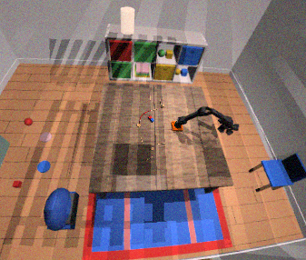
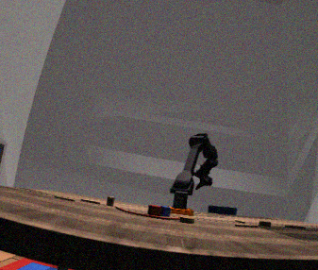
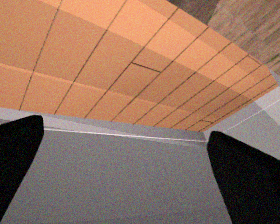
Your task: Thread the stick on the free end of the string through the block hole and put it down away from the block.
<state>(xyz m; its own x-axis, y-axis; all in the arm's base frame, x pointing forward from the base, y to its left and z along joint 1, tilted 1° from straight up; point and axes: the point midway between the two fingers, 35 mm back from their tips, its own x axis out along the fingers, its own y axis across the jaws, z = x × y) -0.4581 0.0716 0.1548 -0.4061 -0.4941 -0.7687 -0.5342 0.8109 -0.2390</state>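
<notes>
A small red and blue block (image 1: 151, 118) (image 2: 159, 210) sits on the table; its hole is too small to make out. A red string (image 1: 145, 115) (image 2: 141, 214) curves beside it. One end meets a small tan piece, seemingly the button (image 1: 138, 125) (image 2: 187, 220). The other end runs toward the shelf side, where a thin pale stick seems to continue it, too small to tell clearly. My gripper (image 1: 232, 130) (image 2: 204, 186) (image 3: 128, 132) is open and empty, raised high on the far side of the arm's base from the block.
A small tan object (image 1: 162, 105) (image 2: 110, 201) stands beyond the string's far end. Loose sticks (image 1: 161, 144) (image 2: 246, 226) and small pieces lie toward the rug side. The orange arm base (image 1: 177, 126) (image 2: 182, 211) is near the block. The wrist view shows floor, wall and a table corner (image 3: 245, 27).
</notes>
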